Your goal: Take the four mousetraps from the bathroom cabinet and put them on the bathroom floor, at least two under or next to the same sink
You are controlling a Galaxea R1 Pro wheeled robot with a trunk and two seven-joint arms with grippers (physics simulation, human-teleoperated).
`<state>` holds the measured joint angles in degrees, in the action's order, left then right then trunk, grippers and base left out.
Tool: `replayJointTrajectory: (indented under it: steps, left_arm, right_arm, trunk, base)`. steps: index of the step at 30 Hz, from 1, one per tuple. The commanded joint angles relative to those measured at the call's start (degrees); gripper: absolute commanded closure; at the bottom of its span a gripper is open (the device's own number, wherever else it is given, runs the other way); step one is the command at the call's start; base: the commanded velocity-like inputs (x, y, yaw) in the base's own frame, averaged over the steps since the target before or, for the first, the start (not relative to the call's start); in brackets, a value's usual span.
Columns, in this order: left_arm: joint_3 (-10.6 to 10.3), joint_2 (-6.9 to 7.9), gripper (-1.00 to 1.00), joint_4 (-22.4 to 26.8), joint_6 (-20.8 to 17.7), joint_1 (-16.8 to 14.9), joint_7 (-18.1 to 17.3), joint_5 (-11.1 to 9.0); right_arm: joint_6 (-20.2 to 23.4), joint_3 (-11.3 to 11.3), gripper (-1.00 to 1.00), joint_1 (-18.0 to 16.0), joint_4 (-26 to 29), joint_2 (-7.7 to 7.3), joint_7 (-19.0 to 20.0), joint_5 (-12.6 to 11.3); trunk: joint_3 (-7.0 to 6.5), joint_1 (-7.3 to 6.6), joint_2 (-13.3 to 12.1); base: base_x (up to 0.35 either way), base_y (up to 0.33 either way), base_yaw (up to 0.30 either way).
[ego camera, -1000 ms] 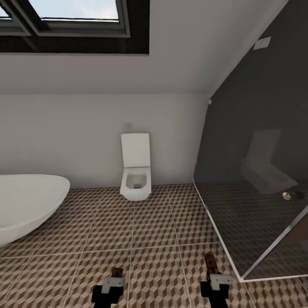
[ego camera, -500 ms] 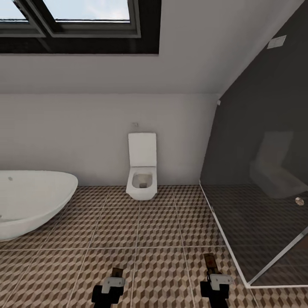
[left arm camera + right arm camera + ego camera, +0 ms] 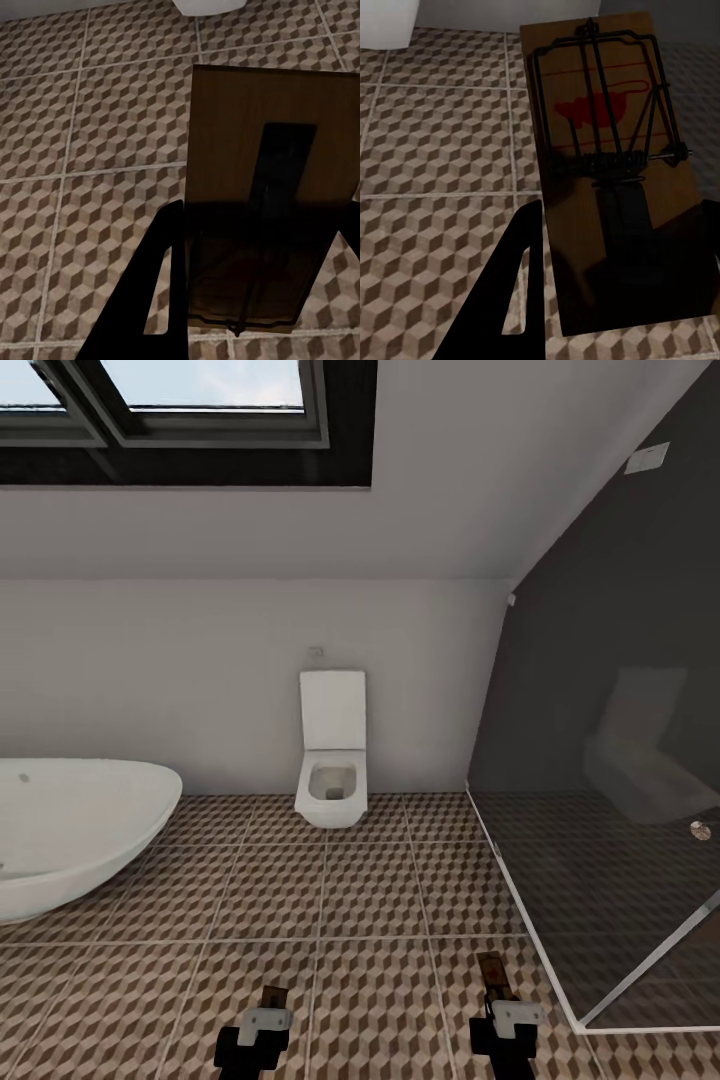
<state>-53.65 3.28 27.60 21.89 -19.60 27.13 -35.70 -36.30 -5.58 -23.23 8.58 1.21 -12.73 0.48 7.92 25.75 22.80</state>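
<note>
Both grippers, left and right, grip a mousetrap between their jaws. No sink in sight: keep both clamped, turn to find it, then lower flat onto floor.

Cube-tile bathroom floor w/ tub, glass partition.

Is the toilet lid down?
No, the toilet has its white lid standing straight up against the wall, and its bowl is open.
</note>
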Motion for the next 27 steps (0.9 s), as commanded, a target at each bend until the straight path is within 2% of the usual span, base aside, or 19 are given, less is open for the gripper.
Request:
replayJointTrajectory:
  steps: [1, 15, 21, 24, 26, 27]
  left_arm:
    - [-0.5, 0.06, 1.00, 0.1, 0.1, -0.1, 0.6, -0.3]
    - [-0.5, 0.06, 1.00, 0.1, 0.2, -0.1, 0.6, -0.3]
    - [0.0, 0.08, 1.00, 0.5, 1.8, -0.1, 0.9, -0.4]
    - [1.5, 0.13, 1.00, 1.8, 1.2, -0.1, 1.2, -0.4]
    - [4.0, 0.32, 1.00, 3.7, -1.3, -0.1, 1.2, -0.4]
    - [6.6, 0.56, 1.00, 5.7, -4.6, -0.1, 1.2, -0.4]
  right_arm:
    - [-0.1, -0.5, 1.00, -0.1, -0.1, -0.03, -0.5, 0.0]
    - [-0.1, -0.4, 1.00, -0.1, -0.1, -0.05, -0.5, 0.0]
    - [0.3, -0.4, 1.00, -0.1, 0.8, 0.14, -0.5, 0.1]
    - [2.4, -0.3, 1.00, -0.1, 4.7, 0.12, -0.8, 0.1]
    - [7.0, -0.4, 1.00, -0.1, 9.4, 0.11, -0.9, 0.1]
    - [11.7, -0.4, 1.00, -0.1, 13.1, 0.11, -0.8, 0.1]
  trunk:
    - [0.12, 0.03, 0.1]
    - [0.12, 0.03, 0.1]
    - [0.12, 0.03, 0.1]
    - [0.12, 0.03, 0.1]
    - [0.12, 0.03, 0.1]
    - [0.12, 0.03, 0.1]
  base:
    - [0.000, 0.000, 0.000]
    - [0.000, 0.000, 0.000]
    - [0.000, 0.000, 0.000]
    - [0.000, 0.000, 0.000]
    - [0.000, 0.000, 0.000]
    - [0.000, 0.000, 0.000]
